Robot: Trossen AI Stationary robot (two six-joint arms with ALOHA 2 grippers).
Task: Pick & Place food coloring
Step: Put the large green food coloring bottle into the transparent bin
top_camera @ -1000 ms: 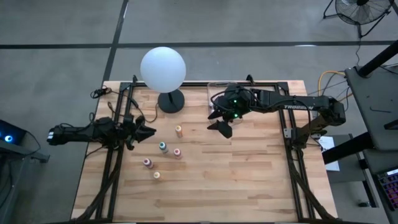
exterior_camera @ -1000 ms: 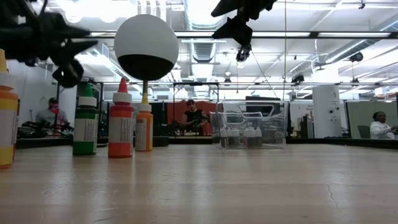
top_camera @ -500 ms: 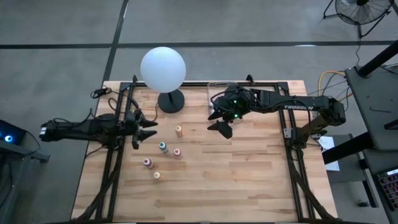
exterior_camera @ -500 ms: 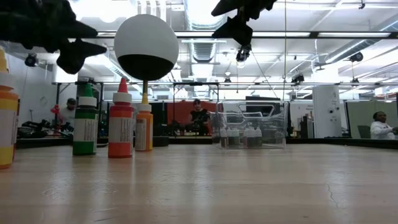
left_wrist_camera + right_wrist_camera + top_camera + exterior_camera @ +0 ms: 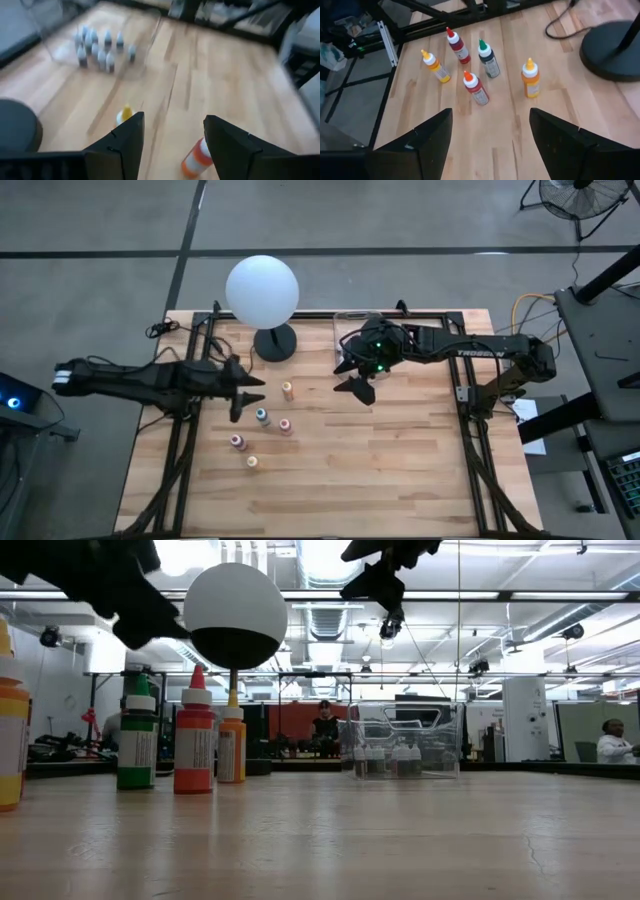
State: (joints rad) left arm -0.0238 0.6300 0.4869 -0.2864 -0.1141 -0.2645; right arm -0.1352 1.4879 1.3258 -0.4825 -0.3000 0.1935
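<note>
Five food coloring bottles stand upright on the wooden table: an orange one (image 5: 287, 390), a teal one (image 5: 262, 417), a pink one (image 5: 285, 425), another pink one (image 5: 237, 441) and a yellow one (image 5: 252, 462). My left gripper (image 5: 247, 397) hovers open just left of the cluster, above the table; in its wrist view (image 5: 170, 145) a yellow-capped bottle (image 5: 124, 115) and an orange bottle (image 5: 197, 157) lie ahead. My right gripper (image 5: 358, 386) hangs open, high over the table right of the bottles, in front of the clear bin (image 5: 350, 330); its wrist view (image 5: 492, 145) looks down on the cluster (image 5: 475, 89).
The clear bin (image 5: 405, 740) at the far edge holds several small dark-and-white bottles (image 5: 100, 47). A white globe lamp (image 5: 262, 290) on a dark round base (image 5: 275, 342) stands at the far left of the bin. Bare wood lies toward the near edge.
My left gripper has opened and moved toward the table's right edge, up to the bottle cluster, rolling a little as it went. The bottles stand where they were.
</note>
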